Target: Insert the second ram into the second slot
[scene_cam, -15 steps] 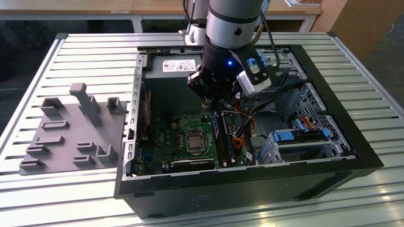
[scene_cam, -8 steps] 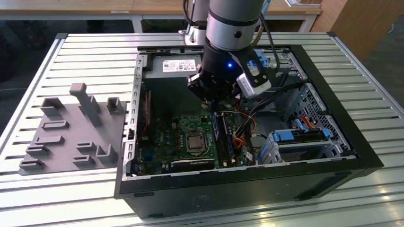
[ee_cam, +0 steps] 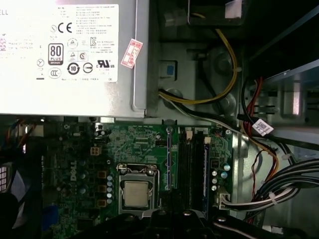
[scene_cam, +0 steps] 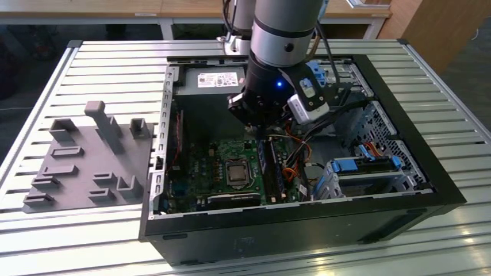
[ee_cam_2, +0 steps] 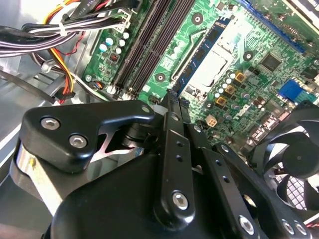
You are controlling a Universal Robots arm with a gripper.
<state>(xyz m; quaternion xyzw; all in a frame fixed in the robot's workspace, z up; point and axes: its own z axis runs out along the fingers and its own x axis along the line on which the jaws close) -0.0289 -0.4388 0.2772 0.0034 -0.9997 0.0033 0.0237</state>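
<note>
My gripper (scene_cam: 259, 133) hangs inside the open computer case (scene_cam: 429, 172), low over the motherboard (scene_cam: 222, 152). In the second wrist view its fingers (ee_cam_2: 169, 119) are pressed together. In the first wrist view the second ram (ee_cam: 168, 159) shows edge-on as a thin strip running out from the gripper (ee_cam: 169, 213). It lies parallel to the black memory slots (ee_cam: 192, 164) and beside them, on the processor side. A blue-edged stick (ee_cam: 205, 169) sits in the slot farthest from the processor. I cannot tell which one is the second slot. The slots (ee_cam_2: 152, 45) lie ahead of the fingertips.
The processor socket (ee_cam: 135, 193) is beside the slots. The power supply (ee_cam: 65, 50) fills the case's far end. Cable bundles (ee_cam: 279, 184) and blue drive-bay latches (scene_cam: 360, 164) crowd the exterior view's right. A fan (ee_cam_2: 294, 159) sits near the board. A grey fixture (scene_cam: 84, 161) lies outside the case.
</note>
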